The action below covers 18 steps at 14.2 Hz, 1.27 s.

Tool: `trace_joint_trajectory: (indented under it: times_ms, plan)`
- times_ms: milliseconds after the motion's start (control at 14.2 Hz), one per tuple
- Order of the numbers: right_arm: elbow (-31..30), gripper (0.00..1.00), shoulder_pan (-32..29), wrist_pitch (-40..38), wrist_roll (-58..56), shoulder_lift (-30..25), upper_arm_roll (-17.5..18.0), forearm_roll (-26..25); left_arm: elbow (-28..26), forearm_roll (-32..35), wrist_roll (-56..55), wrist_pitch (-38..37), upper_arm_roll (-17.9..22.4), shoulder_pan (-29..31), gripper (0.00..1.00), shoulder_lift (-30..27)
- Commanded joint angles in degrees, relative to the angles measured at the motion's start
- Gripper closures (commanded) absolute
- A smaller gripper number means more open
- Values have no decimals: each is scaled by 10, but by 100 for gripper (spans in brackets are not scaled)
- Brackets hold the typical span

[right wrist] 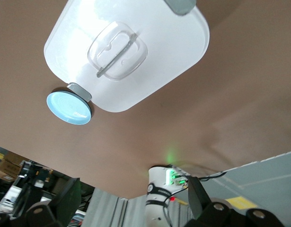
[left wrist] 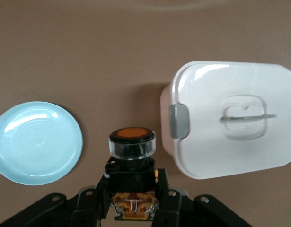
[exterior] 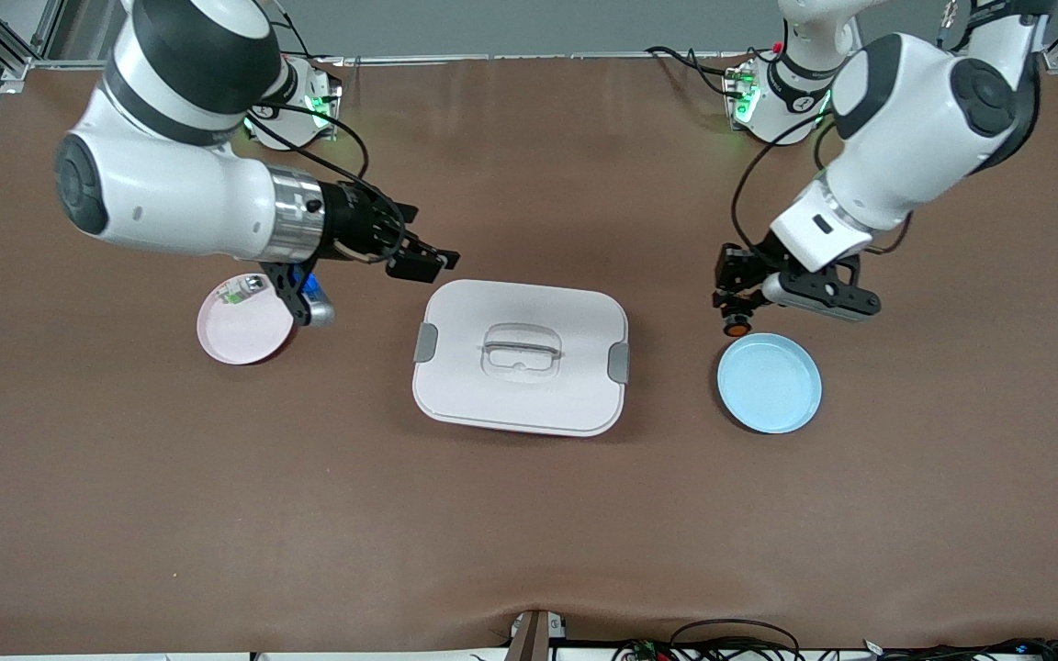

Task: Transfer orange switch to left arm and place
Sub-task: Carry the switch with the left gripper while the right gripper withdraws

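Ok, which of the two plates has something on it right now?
The pink plate, toward the right arm's end of the table: a small white-and-green component lies on it. The blue plate, by the left gripper holding the orange switch, is bare.

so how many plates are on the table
2: a pink plate toward the right arm's end, partly under that arm, and a blue plate toward the left arm's end. None seem hidden.

orange-capped switch (left wrist: 132, 142), white box (exterior: 521, 356), blue plate (exterior: 769, 383)
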Motion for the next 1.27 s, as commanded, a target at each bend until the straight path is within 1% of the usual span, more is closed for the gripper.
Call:
trace_joint_trajectory:
  times_ms: [0,70,141,282,352,493,634,705,846,987,1198]
  plan:
    - [-103,0,-22,4,-94,-90,7,-39,-9,57,129,-15,-6,41,100,-2]
    - [-135,0,-29,2,-144,-115,7,-62,-18,78,167,-17,-6,54,100,0]
    - [-157,0,-32,-3,-188,-132,7,-96,-22,83,202,-19,-6,65,100,1]
    - [-167,0,-33,-29,-257,-149,7,-198,-29,92,299,-19,-6,85,100,23]
    - [-168,0,-37,-39,-284,-152,7,-223,-28,112,343,-18,-6,97,100,42]
    - [-168,0,-65,-57,-346,-157,7,-244,-26,187,386,-12,-6,100,100,72]
    - [-169,0,-74,-66,-398,-166,7,-296,-22,268,408,1,-8,101,100,115]
    - [-169,0,-81,-71,-425,-170,7,-316,-22,294,429,18,-8,101,100,138]
    - [-169,0,-103,-73,-473,-173,7,-334,-23,341,499,53,-8,99,100,182]
    - [-168,0,-128,-73,-512,-174,7,-349,-25,389,511,78,-7,99,100,216]
    - [-164,0,-185,-74,-582,-174,7,-350,-27,463,516,106,-8,98,100,262]
